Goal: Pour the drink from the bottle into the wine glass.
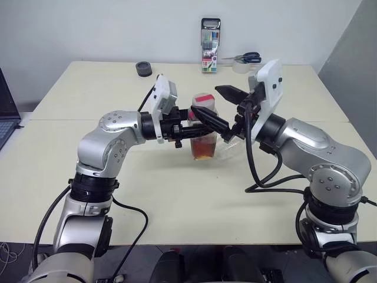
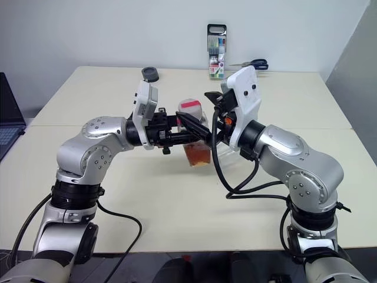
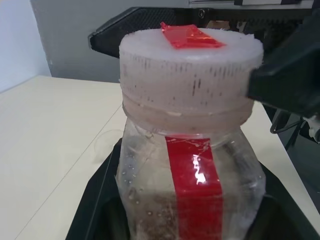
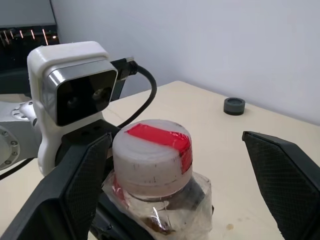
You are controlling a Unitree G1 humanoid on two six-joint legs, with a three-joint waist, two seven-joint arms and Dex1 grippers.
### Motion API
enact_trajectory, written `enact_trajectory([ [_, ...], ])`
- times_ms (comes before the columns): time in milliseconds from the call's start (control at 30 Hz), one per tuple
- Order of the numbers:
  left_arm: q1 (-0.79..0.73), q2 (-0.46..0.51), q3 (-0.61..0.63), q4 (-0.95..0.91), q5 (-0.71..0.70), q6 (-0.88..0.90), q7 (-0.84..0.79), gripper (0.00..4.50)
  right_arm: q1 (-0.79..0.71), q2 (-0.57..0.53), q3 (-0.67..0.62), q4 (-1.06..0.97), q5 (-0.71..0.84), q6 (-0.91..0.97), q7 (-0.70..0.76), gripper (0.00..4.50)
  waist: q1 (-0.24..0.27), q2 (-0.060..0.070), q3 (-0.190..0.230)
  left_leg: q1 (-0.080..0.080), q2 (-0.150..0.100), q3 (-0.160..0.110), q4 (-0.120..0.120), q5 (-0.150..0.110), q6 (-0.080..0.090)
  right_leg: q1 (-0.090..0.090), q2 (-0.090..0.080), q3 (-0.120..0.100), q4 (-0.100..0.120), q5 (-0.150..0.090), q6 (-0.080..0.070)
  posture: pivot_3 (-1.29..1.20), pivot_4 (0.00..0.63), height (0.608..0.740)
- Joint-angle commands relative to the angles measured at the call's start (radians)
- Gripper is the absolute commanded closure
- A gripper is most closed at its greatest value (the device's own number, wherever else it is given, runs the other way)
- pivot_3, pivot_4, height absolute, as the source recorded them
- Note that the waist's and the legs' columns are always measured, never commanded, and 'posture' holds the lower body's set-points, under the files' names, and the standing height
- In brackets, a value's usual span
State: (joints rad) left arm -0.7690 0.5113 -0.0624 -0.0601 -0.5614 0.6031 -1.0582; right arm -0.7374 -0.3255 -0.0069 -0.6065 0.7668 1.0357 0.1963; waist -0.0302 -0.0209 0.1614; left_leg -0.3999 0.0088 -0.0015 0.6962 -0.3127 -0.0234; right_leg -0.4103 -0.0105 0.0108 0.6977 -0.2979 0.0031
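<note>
1. my left claw point(image 1: 203, 121) is closed tight round the body of the bottle point(image 1: 204, 132), holding it upright over the table point(image 1: 177, 194), about mid-table in front of me.
2. my right claw point(image 4: 175, 185) stands wide open with nothing in it, one finger on either side of the cap point(image 4: 152, 157) and not touching it.
3. the cap is on the neck, so i judge the step in hand to be uncapping; no pouring can start yet.
4. the drink point(image 1: 204, 147) fills only the lower part of the bottle.
5. the wine glass point(image 1: 228, 144) sits just behind and to the right of the bottle, mostly hidden by my right arm; i cannot tell how it stands.
6. next move, as i judge it: close the right claw squarely on the cap and twist it off while the left holds firm, then tip the bottle toward the glass.
7. count: one bottle, one cap, one wine glass, two claws. at the far edge: one marker case point(image 1: 210, 53), one pair of scissors point(image 1: 244, 58), one small dark round thing point(image 1: 144, 69).
</note>
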Motion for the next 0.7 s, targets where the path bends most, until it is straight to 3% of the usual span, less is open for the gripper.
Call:
enact_trajectory([
  [33,-0.028,-0.003,0.008,-0.027,-0.001,-0.017,0.001,2.68,-0.025,0.0,-0.007,-0.018,-0.002,-0.029,0.01,0.19,0.0,0.0,0.0,0.0,0.0,0.0,0.0,0.0,0.0,0.0,0.0,0.0,0.0,0.0,0.0,0.0,0.15,0.74],
  [133,-0.028,-0.003,0.007,-0.023,0.002,-0.019,-0.001,2.68,-0.028,-0.01,-0.003,-0.011,-0.001,-0.032,0.029,0.92,0.0,0.0,0.0,0.0,0.0,0.0,0.0,-0.001,0.002,0.0,0.0,0.0,0.0,0.0,0.0,0.0,0.15,0.74],
  [300,-0.033,-0.004,0.008,-0.02,0.006,-0.016,0.0,2.68,-0.023,-0.02,-0.002,-0.009,-0.004,-0.04,0.051,2.6,-0.001,0.0,0.0,0.0,0.0,0.0,0.0,-0.001,0.003,0.0,0.0,0.0,0.0,0.0,0.0,0.0,0.15,0.74],
  [500,-0.026,0.002,0.004,-0.041,-0.015,0.013,-0.012,2.68,-0.023,-0.057,0.009,0.023,-0.002,-0.067,0.137,2.68,-0.001,0.0,0.0,0.0,0.0,0.0,0.0,-0.001,0.003,0.0,0.0,0.0,0.0,0.0,0.0,0.0,0.15,0.74],
  [700,-0.031,0.064,0.009,-0.143,-0.142,0.107,-0.147,2.68,-0.116,-0.188,0.02,0.206,0.074,-0.146,0.543,2.68,-0.003,0.0,0.0,0.0,0.0,0.0,0.0,-0.002,0.003,0.0,0.001,0.0,0.0,0.0,0.0,0.0,0.15,0.74],
])
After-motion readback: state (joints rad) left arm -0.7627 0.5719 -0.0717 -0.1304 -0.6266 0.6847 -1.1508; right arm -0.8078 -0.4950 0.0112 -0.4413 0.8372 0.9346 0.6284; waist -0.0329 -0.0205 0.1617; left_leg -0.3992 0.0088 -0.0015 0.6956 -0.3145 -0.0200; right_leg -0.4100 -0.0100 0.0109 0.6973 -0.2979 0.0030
